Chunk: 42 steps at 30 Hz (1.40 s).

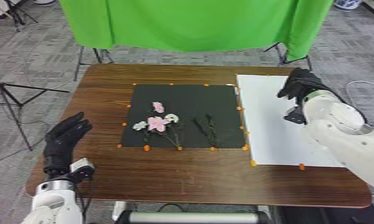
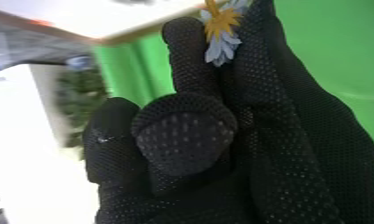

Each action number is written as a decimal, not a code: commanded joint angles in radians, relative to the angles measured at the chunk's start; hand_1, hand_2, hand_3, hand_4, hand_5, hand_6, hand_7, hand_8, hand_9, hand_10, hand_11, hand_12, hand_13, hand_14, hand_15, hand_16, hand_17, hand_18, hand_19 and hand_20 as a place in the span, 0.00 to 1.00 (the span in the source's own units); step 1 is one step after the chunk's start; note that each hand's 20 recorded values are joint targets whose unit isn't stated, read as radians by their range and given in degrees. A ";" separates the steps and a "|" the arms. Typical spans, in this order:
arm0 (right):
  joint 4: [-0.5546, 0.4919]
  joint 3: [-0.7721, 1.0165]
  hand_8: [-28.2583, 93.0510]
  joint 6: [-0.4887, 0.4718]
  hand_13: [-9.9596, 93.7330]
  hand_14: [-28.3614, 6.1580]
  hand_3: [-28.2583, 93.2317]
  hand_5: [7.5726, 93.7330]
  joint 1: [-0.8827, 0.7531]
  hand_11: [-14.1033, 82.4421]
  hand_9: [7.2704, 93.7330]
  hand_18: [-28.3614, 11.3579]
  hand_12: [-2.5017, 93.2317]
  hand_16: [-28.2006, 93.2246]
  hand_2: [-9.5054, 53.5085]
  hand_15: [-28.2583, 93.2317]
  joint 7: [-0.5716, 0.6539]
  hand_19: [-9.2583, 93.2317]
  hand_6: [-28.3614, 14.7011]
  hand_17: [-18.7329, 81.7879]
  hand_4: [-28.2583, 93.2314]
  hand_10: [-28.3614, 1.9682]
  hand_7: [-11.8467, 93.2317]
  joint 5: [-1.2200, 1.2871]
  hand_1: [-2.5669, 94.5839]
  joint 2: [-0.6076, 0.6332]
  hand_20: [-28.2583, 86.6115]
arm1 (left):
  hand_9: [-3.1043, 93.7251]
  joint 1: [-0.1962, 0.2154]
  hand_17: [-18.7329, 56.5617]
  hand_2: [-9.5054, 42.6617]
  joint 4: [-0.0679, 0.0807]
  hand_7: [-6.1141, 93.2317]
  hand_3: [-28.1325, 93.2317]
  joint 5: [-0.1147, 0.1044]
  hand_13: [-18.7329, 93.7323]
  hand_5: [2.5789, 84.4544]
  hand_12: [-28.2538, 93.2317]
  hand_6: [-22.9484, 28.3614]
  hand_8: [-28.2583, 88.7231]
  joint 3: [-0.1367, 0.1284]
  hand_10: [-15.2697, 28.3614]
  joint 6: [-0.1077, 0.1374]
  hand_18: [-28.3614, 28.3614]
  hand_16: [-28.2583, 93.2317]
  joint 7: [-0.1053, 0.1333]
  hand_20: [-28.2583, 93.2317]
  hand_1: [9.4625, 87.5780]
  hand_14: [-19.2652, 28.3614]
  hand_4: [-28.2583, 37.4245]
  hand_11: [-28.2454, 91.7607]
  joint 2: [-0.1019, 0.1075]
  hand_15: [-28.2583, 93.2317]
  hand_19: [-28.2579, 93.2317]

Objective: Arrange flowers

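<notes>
Right wrist view gives the right robot hand (image 1: 301, 86) a narrow grip: its gloved fingers pinch a white flower (image 2: 221, 47) with an orange-yellow centre. Part of the bloom is cut off by the frame edge, its stem is hidden by the glove, and a rounded black tip stands in front of the rest of the hand. Blurred greenery (image 2: 77, 100) lies beyond; its kind is unclear.

In the head view, that robot hand is at two o'clock, above a white sheet (image 1: 272, 135) on the brown bench (image 1: 183, 180). The white right arm (image 1: 334, 120) stands in the way, covering part of the sheet. A small black part (image 1: 294, 117) sits beside the arm, hard to make out. The left robot hand (image 1: 64, 137) is at eight o'clock over the bench, narrow, with fingers straight.

Near the centre lies a black mat (image 1: 188, 95), edged by small orange markers (image 1: 147, 148). On it, from the mat's middle, a small pink flower (image 1: 158, 106) lies toward ten o'clock and a larger pink flower (image 1: 157, 124) toward eight, between two white blooms (image 1: 171, 118). Thin stems run toward six o'clock; dark green sprigs (image 1: 206, 129) lie toward five, their detail unclear. Green cloth (image 1: 197, 25) hangs at twelve o'clock.
</notes>
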 commanded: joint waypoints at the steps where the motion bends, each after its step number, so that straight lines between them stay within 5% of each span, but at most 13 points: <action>1: -0.111 -0.103 0.27 -0.021 1.00 0.76 0.74 0.83 0.180 0.17 0.98 0.42 0.25 0.42 0.00 0.71 -0.099 1.00 0.63 0.86 0.09 0.58 0.27 0.182 0.69 -0.092 0.58 | 0.53 0.015 0.38 0.05 -0.007 0.29 0.82 0.000 0.53 0.60 0.33 0.44 0.15 -0.009 0.63 0.003 0.76 0.22 -0.003 0.41 0.39 0.74 0.28 0.45 0.002 0.48 0.41; 10: -0.068 -0.224 0.27 -0.058 1.00 0.77 0.74 0.83 0.239 0.17 0.98 0.42 0.25 0.42 0.00 0.72 -0.115 1.00 0.63 0.86 0.09 0.58 0.26 0.325 0.69 -0.290 0.59 | 0.53 -0.005 0.38 0.05 0.002 0.29 0.82 0.002 0.53 0.60 0.33 0.44 0.15 -0.003 0.64 -0.004 0.76 0.22 -0.009 0.41 0.38 0.75 0.28 0.45 -0.001 0.48 0.41; 15: -0.035 -0.277 0.27 -0.061 1.00 0.77 0.74 0.83 0.237 0.17 0.98 0.42 0.25 0.41 0.00 0.72 -0.108 1.00 0.63 0.86 0.08 0.59 0.26 0.349 0.69 -0.361 0.60 | 0.54 -0.023 0.39 0.06 0.009 0.29 0.82 -0.005 0.53 0.60 0.33 0.44 0.15 0.005 0.64 0.014 0.75 0.22 0.010 0.41 0.39 0.75 0.28 0.45 0.008 0.48 0.41; 16: -0.030 -0.283 0.27 -0.061 1.00 0.77 0.74 0.83 0.234 0.17 0.98 0.42 0.24 0.41 0.00 0.72 -0.106 1.00 0.63 0.86 0.08 0.59 0.26 0.353 0.69 -0.372 0.60 | 0.54 -0.027 0.42 0.06 0.011 0.28 0.81 -0.006 0.54 0.61 0.33 0.44 0.15 0.006 0.64 0.020 0.75 0.22 0.016 0.43 0.39 0.75 0.27 0.45 0.009 0.48 0.44; 17: -0.025 -0.289 0.27 -0.056 1.00 0.77 0.74 0.83 0.230 0.17 0.98 0.42 0.24 0.41 0.00 0.72 -0.105 1.00 0.63 0.86 0.08 0.59 0.26 0.353 0.69 -0.382 0.60 | 0.54 -0.031 0.47 0.10 0.013 0.28 0.81 -0.032 0.55 0.61 0.33 0.45 0.15 0.012 0.65 0.019 0.77 0.21 0.034 0.46 0.40 0.75 0.27 0.45 0.011 0.49 0.52; 21: -0.006 -0.290 0.27 -0.052 1.00 0.77 0.74 0.83 0.205 0.17 0.97 0.42 0.24 0.41 0.00 0.72 -0.095 1.00 0.63 0.86 0.08 0.59 0.26 0.368 0.69 -0.416 0.60 | 0.56 -0.032 0.60 0.22 0.015 0.29 0.76 -0.028 0.59 0.63 0.33 0.48 0.26 0.015 0.66 0.037 0.78 0.21 0.049 0.46 0.53 0.74 0.27 0.46 0.011 0.48 0.57; 26: 0.012 -0.295 0.27 -0.038 1.00 0.77 0.73 0.83 0.186 0.17 0.96 0.42 0.24 0.41 0.00 0.72 -0.082 1.00 0.63 0.86 0.08 0.59 0.26 0.373 0.69 -0.442 0.60 | 0.57 -0.037 0.62 0.25 0.017 0.29 0.75 -0.016 0.58 0.64 0.33 0.48 0.27 0.018 0.66 0.035 0.75 0.21 0.041 0.46 0.62 0.71 0.31 0.46 0.009 0.47 0.49; 42: 0.101 -0.329 0.27 0.086 1.00 0.76 0.73 0.81 0.179 0.17 0.95 0.42 0.22 0.41 0.00 0.71 -0.069 1.00 0.64 0.86 0.09 0.59 0.26 0.355 0.68 -0.523 0.60 | 0.56 -0.047 0.58 0.20 0.024 0.29 0.76 -0.010 0.57 0.63 0.33 0.47 0.26 0.024 0.66 0.013 0.76 0.21 0.018 0.48 0.56 0.73 0.33 0.47 0.007 0.48 0.46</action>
